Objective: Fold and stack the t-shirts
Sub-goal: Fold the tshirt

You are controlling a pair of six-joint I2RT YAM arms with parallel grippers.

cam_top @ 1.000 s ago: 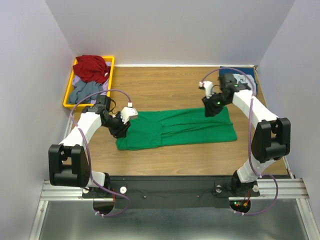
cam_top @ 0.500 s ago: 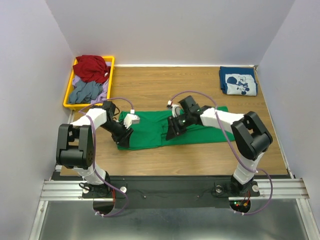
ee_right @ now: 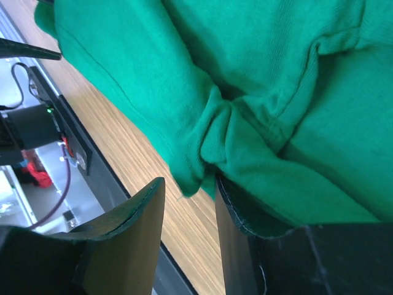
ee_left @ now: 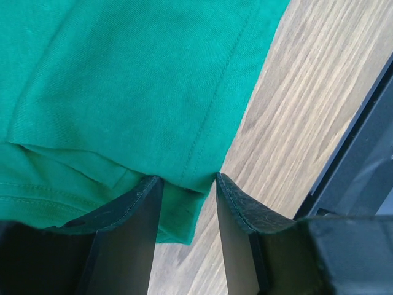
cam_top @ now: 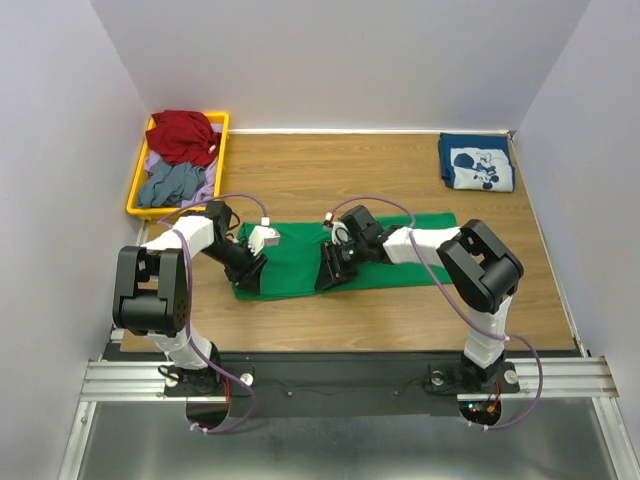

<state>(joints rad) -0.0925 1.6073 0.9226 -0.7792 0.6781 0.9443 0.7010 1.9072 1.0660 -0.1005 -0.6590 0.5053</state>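
Note:
The bright green t-shirt lies folded into a long strip across the table's middle. My left gripper is at its left front corner, jaws open, and the hemmed corner sits in the gap. My right gripper is at the middle of the shirt's front edge, open. Bunched green cloth lies over one finger, with its edge in the gap. The navy t-shirt with the white cartoon print lies folded at the back right corner.
A yellow bin at the back left holds a red garment and grey clothes. Bare wood lies behind the green shirt. The table's black front rail is close to my left gripper.
My right arm swept from the shirt's back right end leftwards to its middle front edge, uncovering the navy shirt. My left gripper shifted slightly forward at the left corner.

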